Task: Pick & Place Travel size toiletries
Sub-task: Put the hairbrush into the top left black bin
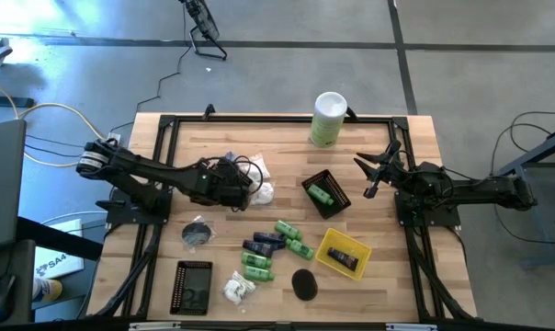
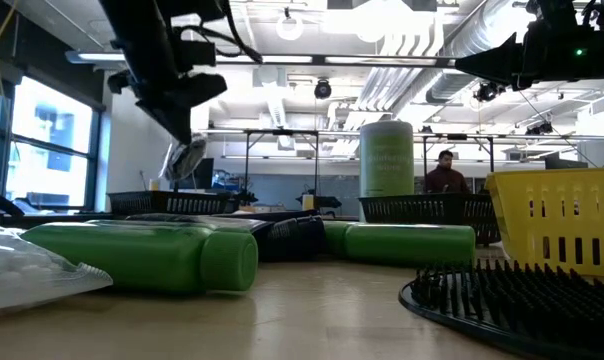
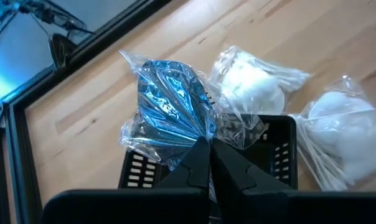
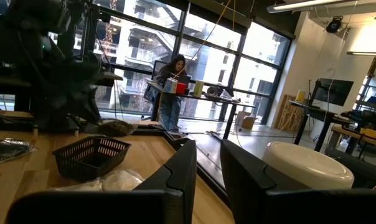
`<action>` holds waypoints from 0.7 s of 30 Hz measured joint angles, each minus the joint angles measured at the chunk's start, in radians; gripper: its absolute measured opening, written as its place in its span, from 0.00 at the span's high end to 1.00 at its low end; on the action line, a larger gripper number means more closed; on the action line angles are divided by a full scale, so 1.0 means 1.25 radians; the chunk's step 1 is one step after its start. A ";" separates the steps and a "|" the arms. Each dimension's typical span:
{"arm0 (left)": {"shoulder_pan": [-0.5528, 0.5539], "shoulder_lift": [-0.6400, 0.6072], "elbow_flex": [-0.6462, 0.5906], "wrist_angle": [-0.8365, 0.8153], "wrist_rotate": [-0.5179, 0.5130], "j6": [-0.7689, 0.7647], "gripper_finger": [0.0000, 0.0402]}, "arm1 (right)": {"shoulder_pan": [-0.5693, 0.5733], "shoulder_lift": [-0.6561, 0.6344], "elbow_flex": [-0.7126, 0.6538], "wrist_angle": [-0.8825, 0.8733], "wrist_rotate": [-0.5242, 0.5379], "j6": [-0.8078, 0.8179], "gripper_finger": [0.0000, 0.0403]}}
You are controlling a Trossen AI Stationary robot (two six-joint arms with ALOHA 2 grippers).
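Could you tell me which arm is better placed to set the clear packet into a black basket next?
Left: its gripper is shut on the clear packet, directly above a black basket. The right gripper hangs open, away.

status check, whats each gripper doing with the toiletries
Left gripper shut on a crinkly packet, lifted above a black basket. Right gripper open, idle at the right edge. Green bottles on the table, path unobstructed.

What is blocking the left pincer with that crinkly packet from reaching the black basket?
Nothing visible. The left pincer is shut on a clear crinkly plastic packet, lifted above the wooden table. The small black mesh basket lies directly under the packet.
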State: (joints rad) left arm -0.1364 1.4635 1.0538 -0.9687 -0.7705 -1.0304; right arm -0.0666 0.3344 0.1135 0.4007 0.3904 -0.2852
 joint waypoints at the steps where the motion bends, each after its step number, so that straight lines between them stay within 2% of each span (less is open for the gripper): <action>1: -0.001 0.007 0.000 0.000 0.002 -0.010 1.00 | 0.000 0.000 0.000 0.000 0.000 0.000 0.84; 14: -0.001 0.087 0.000 -0.004 0.059 -0.120 1.00 | 0.000 0.000 0.000 0.000 0.000 0.000 0.84; 21: -0.001 0.119 0.000 -0.011 0.067 -0.127 1.00 | 0.000 0.000 0.000 0.000 0.000 0.000 0.84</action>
State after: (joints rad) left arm -0.1375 1.6118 1.0538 -0.9825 -0.6865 -1.1896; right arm -0.0666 0.3346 0.1135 0.4007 0.3905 -0.2852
